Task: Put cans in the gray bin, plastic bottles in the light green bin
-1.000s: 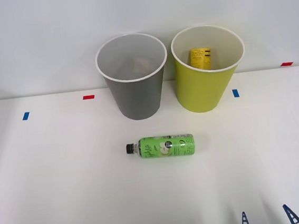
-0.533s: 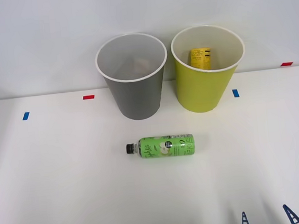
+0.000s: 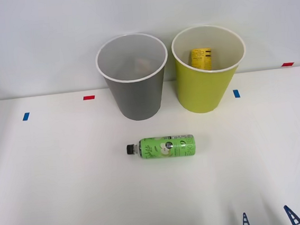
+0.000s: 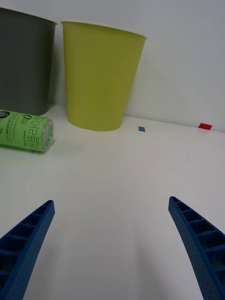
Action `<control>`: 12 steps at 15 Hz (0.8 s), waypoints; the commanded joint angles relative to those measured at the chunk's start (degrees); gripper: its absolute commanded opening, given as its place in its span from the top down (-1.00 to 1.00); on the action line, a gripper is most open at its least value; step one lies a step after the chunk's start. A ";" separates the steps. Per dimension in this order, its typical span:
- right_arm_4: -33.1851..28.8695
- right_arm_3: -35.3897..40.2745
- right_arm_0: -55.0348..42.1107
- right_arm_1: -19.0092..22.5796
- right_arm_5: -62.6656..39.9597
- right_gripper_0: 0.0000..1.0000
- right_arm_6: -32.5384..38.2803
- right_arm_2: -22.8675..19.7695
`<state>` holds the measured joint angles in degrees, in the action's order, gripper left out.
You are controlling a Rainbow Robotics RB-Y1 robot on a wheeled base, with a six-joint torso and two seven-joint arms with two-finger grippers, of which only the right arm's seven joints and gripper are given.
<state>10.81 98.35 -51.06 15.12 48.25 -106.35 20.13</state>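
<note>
While our right end effector hangs wide open and empty, we start on the green-label bottle.
It lies on the bench before the gray bin; next we reach, grasp, and carry it to the light green bin.

Korean lettering and a "0" mark the green bottle label.

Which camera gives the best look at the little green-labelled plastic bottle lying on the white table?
The front view: the green-labelled plastic bottle with its black cap shows whole, lying on its side before the two bins. The right wrist view catches just its bottom end, with the cap cut off.
</note>
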 commanded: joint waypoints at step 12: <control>0.00 0.00 0.00 0.00 0.00 -0.66 0.00 0.00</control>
<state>10.81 98.35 -51.06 15.12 48.25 -106.35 20.13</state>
